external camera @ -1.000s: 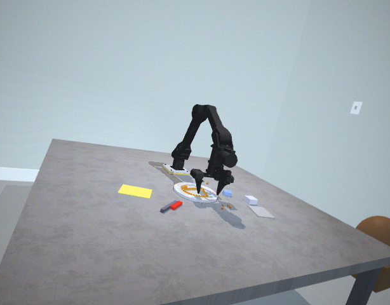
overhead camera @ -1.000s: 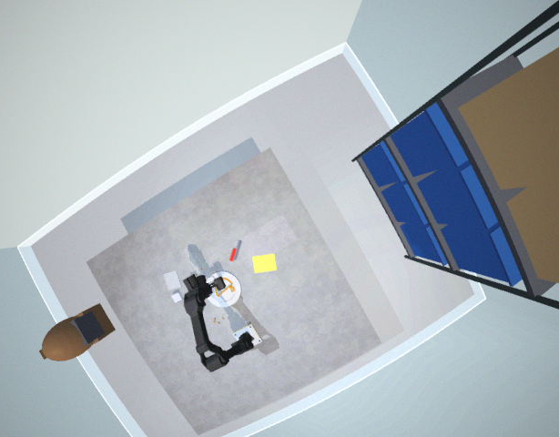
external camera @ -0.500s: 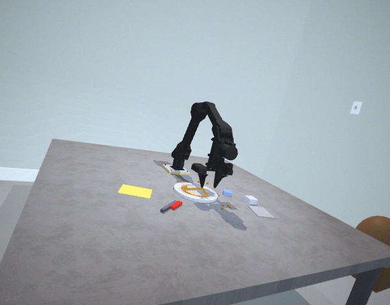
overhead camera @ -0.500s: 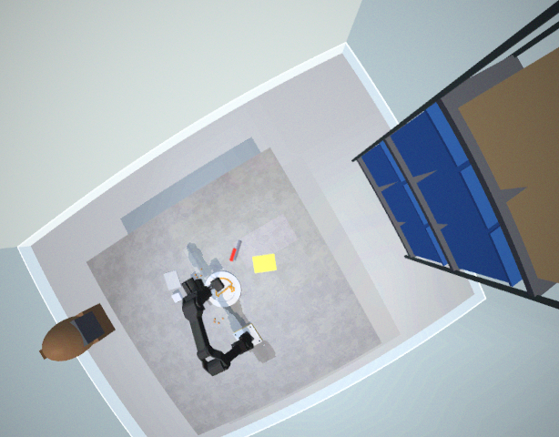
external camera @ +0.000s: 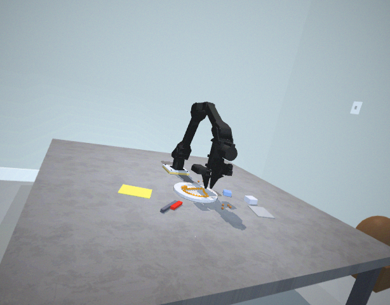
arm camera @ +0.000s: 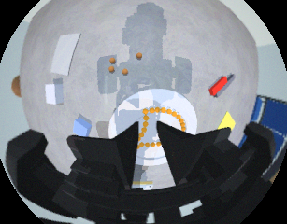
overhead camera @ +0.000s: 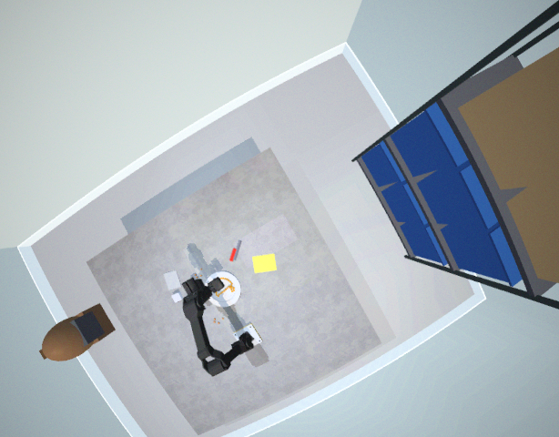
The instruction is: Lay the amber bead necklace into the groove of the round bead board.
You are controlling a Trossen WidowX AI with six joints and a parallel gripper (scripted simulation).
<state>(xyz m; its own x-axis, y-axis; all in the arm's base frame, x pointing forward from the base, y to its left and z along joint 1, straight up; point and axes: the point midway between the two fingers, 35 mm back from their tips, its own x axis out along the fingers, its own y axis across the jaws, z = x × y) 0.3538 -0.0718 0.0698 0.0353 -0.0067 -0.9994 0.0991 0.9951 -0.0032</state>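
Note:
The amber bead necklace (overhead camera: 231, 288) (external camera: 183, 187) (arm camera: 163, 110) lies on the round white bead board (overhead camera: 236, 296) (external camera: 201, 199) (arm camera: 192, 114). Part of it curves in an arc; another run cuts across the board's middle instead of following the rim. Beads are bunched at one end in the exterior view. My gripper (external camera: 208, 188) (arm camera: 147, 123) is partly open, its fingertips a small gap apart and pointing down low over the board. In the wrist view the straight run of beads shows through the gap. The fingers hide part of the necklace there; the arm hides the fingertips in the top view.
Loose brown beads (external camera: 222, 206) (arm camera: 112, 60) lie beside the board. A blue block (external camera: 227, 192) (arm camera: 81, 125), a white block (external camera: 250, 199) and a flat pale plate (external camera: 261, 211) stand on one side. A red block (overhead camera: 232, 254) (external camera: 176, 204), a dark bar (external camera: 167, 207) and a yellow sheet (overhead camera: 264, 262) (external camera: 134, 191) lie on the other.

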